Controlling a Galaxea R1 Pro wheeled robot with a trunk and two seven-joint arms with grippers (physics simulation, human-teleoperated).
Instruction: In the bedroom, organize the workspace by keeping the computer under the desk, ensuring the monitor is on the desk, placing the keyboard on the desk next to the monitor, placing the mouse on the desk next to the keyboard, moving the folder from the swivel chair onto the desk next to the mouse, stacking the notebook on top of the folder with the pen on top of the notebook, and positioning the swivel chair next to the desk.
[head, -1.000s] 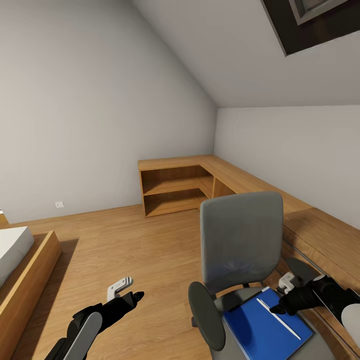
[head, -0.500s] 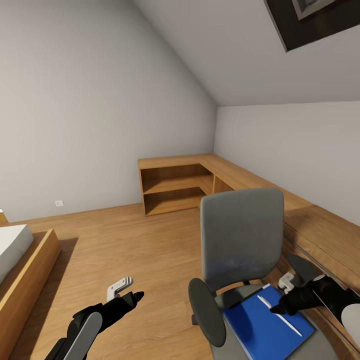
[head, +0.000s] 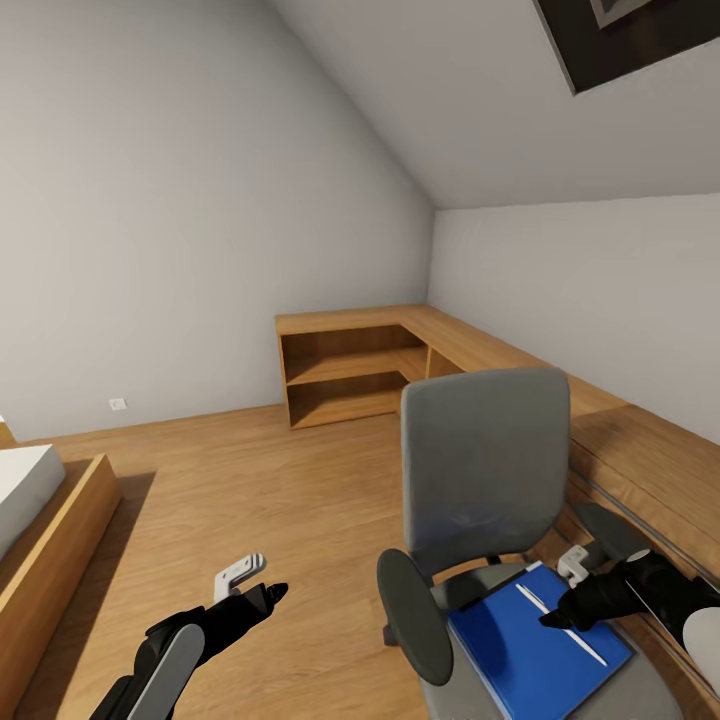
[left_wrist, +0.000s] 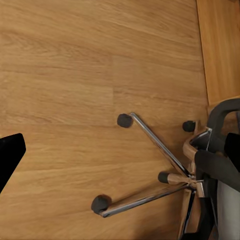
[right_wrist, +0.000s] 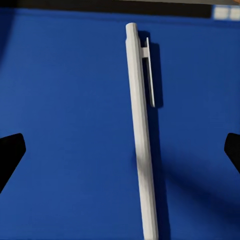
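where the sloped white-grey ceiling (head: 480, 110) meets the far wall, a dark skylight (head: 640, 40) cuts into the upper corner of the head view, and the plain grey walls run down to a light wood plank floor (head: 250, 500). a low light-wood cabinet (head: 350, 365) with open shelves wraps the far corner of the room and runs on along the right-hand wall as a long wooden top. at the left edge of the floor sits a wooden bed frame (head: 50, 560) with a white mattress on it, and a small white socket (head: 118, 404) is set low in the far wall.

the swivel chair (head: 485, 460) stands on the floor beside that wooden run, its tall grey back upright and its black armrests at either side. the folder (head: 530, 650) lies flat on the chair's seat, and the pen (head: 560, 624), slim and white, lies on the folder's blue face toward its right edge. in the left wrist view the chair's metal star base (left_wrist: 150, 170) and black castors rest on the planks.

the right gripper (head: 560, 615) hangs just above the pen with its jaws spread wide; in the right wrist view the black fingertips (right_wrist: 10, 155) stand well apart on either side of the pen, not touching it. the left gripper (head: 262, 595) is held out over bare floor, and i cannot tell whether its jaws are parted or closed.
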